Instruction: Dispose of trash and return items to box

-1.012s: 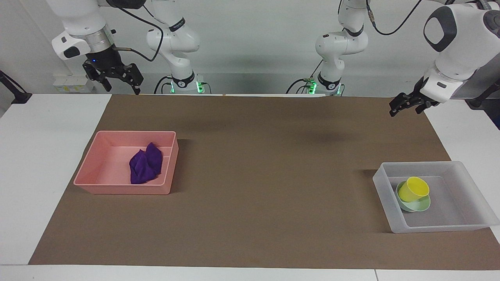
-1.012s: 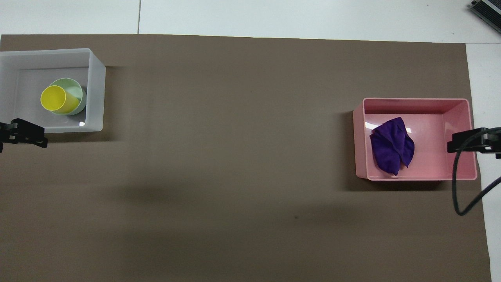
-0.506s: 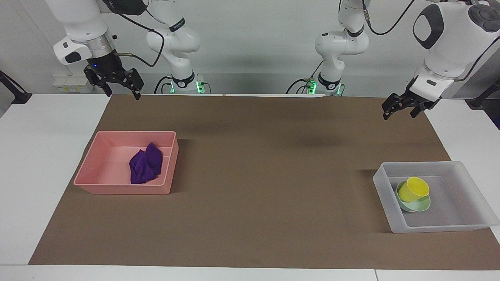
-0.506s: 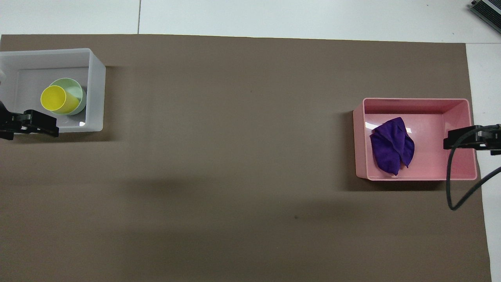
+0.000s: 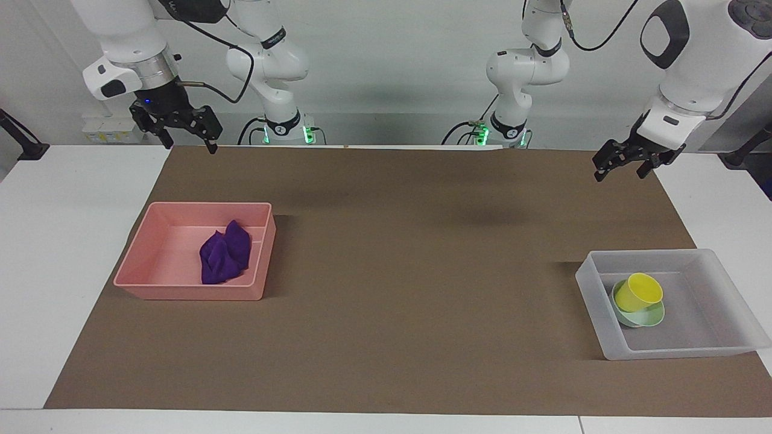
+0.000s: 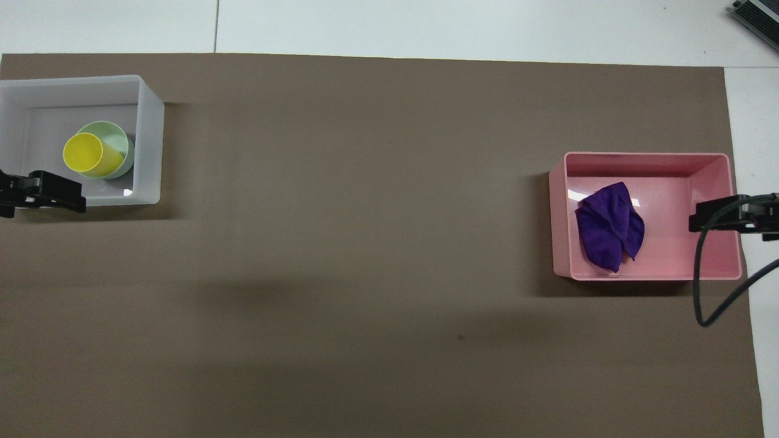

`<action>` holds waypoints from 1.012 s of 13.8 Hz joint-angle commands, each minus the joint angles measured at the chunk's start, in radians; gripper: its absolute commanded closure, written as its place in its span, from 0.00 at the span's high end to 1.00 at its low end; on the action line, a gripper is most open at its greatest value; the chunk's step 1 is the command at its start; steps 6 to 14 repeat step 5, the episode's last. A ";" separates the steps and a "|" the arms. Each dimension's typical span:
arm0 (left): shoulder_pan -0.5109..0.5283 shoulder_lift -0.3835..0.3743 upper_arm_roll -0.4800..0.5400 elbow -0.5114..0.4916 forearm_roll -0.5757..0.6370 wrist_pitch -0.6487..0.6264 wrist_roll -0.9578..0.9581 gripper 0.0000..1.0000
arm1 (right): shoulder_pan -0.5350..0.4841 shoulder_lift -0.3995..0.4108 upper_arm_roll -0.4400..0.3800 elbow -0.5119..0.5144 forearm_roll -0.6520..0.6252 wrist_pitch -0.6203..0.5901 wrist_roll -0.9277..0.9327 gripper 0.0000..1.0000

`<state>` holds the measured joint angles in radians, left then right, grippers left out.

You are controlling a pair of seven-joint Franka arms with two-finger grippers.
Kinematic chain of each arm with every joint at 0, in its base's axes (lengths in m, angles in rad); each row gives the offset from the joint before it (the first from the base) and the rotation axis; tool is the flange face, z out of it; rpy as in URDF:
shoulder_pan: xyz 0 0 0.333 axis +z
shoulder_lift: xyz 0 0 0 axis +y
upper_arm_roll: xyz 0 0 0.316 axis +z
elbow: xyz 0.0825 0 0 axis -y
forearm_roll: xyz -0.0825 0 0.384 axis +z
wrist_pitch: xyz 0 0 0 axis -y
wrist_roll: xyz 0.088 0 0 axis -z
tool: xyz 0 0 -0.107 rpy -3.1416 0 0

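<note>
The brown mat (image 5: 386, 283) covers most of the white desk (image 5: 66, 253), leaving bare strips at both ends and along the edge farthest from the robots. The whole middle of the mat lies open between the two containers.

The box (image 5: 711, 352) sits at the left arm's end, its outer corner reaching past the mat's edge onto the desk. In it the bowl (image 5: 648, 317) rests on the bottom with the cup (image 5: 639, 292) lying tilted in it; the cup's long axis leans so that its mouth opens upward and toward the box's outer end. The overhead view looks straight into that mouth (image 6: 83, 152) and shows the bowl (image 6: 118, 135) as a green ring around it.

The tray (image 5: 157, 288) sits at the right arm's end, right by the mat's end edge. The cloth (image 5: 224, 253) lies crumpled in it, close to the wall toward the desk's middle, its long axis running roughly toward and away from the robots.

The left hand (image 5: 624, 164) hangs in the air over its own end of the mat, released and empty. The right hand (image 5: 181, 129) hangs over the mat at its own end, fingers spread, holding nothing. Only the facing view shows their height; the overhead view catches just their tips, the left hand (image 6: 42, 191) over the box's near wall and the right hand (image 6: 727, 216) over the tray's outer wall.
</note>
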<state>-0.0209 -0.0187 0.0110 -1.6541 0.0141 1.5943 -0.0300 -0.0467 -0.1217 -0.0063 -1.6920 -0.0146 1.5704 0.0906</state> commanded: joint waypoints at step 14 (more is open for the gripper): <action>-0.008 -0.021 0.012 -0.009 -0.008 -0.005 -0.004 1.00 | -0.010 -0.019 0.005 -0.025 0.016 0.016 -0.015 1.00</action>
